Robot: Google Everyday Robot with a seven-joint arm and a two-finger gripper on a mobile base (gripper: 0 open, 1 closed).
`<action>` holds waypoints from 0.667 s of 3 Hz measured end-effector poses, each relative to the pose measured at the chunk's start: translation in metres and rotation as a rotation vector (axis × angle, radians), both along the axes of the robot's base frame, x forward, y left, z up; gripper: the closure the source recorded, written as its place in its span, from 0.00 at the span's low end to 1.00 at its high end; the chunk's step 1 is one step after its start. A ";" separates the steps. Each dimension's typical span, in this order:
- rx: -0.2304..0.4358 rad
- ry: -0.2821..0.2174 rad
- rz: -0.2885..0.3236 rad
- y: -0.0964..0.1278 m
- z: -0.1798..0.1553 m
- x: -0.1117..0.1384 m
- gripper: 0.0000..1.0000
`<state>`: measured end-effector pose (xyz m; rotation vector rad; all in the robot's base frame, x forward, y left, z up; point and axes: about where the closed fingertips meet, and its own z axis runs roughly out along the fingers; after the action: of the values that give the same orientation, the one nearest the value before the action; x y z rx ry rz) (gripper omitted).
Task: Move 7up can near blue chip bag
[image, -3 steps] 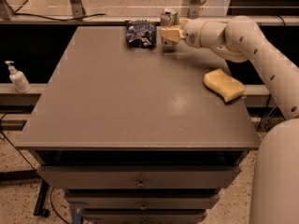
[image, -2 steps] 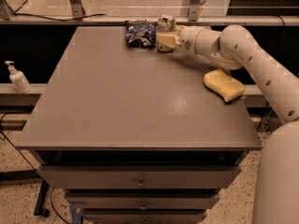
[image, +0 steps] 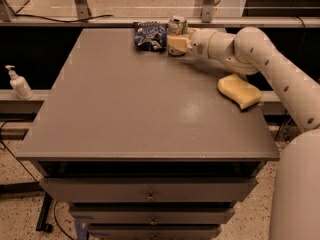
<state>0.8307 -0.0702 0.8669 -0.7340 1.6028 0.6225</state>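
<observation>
The 7up can, white and light green with a silver top, stands upright at the far edge of the grey table. The blue chip bag, dark blue and wrinkled, lies just left of the can, almost touching it. My gripper reaches in from the right at the end of the white arm and its cream fingers wrap the can's lower half, now opening. The can's lower part is hidden behind the fingers.
A yellow sponge lies near the table's right edge, under my arm. A white pump bottle stands on a ledge left of the table. Drawers are below the tabletop. A rail runs behind the table's far edge.
My gripper has pushed the can leftward along the far edge, closing the gap to the blue chip bag. The sponge and bag have not moved.
</observation>
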 end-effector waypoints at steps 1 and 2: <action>0.000 0.000 0.001 0.000 0.001 0.000 0.35; 0.000 0.000 0.001 0.000 0.001 0.000 0.13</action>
<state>0.8306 -0.0699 0.8683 -0.7343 1.6029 0.6232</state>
